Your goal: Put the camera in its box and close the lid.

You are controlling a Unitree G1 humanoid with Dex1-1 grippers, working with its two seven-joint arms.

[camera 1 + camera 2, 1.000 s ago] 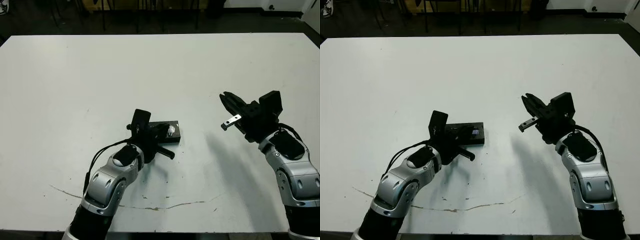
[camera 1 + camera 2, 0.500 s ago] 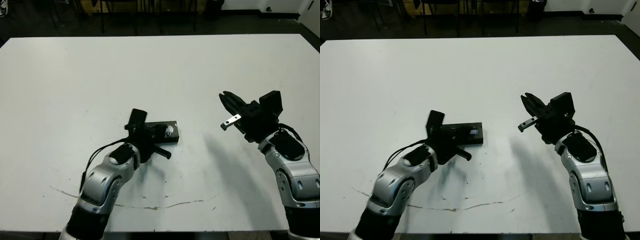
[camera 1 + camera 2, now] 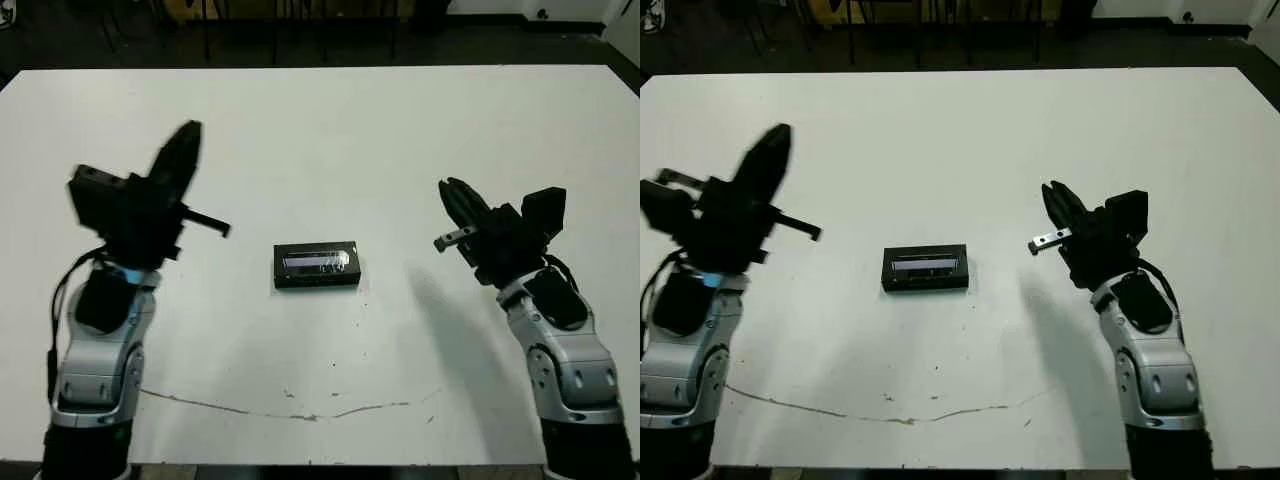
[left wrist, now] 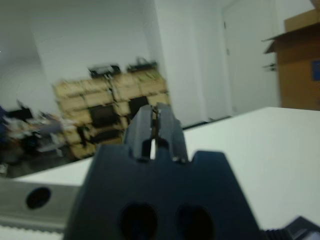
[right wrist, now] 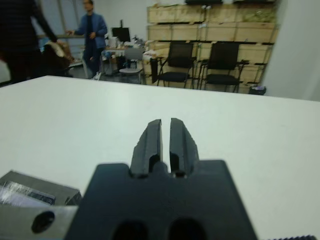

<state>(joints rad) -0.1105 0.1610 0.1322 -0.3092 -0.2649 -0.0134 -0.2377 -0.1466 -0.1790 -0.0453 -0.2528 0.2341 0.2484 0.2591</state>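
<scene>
Lifted clear of the box within the last half second, the left claw now hangs high over the left side of the white desk, well apart from the closed case it had been pressed against, its image smeared by motion. Its two black fingers stand nearly together, with only a thin slit between them and nothing held. Centre of the desk, the box lies flat with the lid seated on top, the silvery strip facing up along its length; the camera cannot be seen. On the right, the right claw hovers above the desk much where it was a second ago, pointing past the box and well apart from it, its fingers likewise drawn narrow and empty. A faint brown line runs across the desk near the front edge. Beyond the far edge, the right wrist view shows two people standing among chairs and stacked wooden crates
</scene>
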